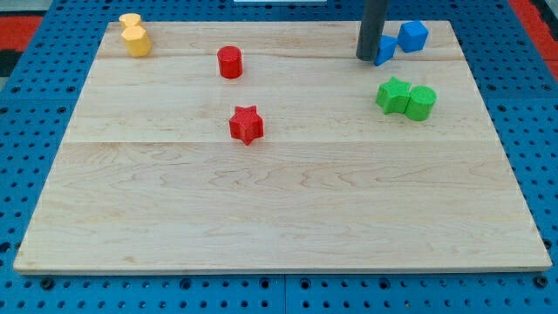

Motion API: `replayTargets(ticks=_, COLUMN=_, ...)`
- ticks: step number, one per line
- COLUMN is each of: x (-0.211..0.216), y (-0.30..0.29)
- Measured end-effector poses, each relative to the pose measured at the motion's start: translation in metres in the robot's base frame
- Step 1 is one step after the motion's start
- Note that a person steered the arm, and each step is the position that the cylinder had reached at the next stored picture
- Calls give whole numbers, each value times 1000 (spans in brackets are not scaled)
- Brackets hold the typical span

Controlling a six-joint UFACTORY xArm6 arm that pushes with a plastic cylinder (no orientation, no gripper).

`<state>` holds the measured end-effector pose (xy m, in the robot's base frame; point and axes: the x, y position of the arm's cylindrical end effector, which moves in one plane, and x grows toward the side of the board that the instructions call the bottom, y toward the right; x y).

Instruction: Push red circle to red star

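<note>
Here my tip (367, 58) rests on the pale wooden board (279, 209), touching a blue block (385, 50), gripping nothing.

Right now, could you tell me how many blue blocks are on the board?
2: one blue block near the view's top right, and another blue block just left of it, partly hidden behind my tip.

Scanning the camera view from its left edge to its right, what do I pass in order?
Yellow blocks → red circle → red star → my tip, touching the smaller blue block → green star → blue cube → green cylinder.
</note>
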<state>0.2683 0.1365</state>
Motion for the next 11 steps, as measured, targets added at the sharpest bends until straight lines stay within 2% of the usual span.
replayTargets(ticks=3, x=-19, y=26)
replayTargets(ticks=6, x=11, y=-29)
replayTargets(ticks=11, x=9, y=-87)
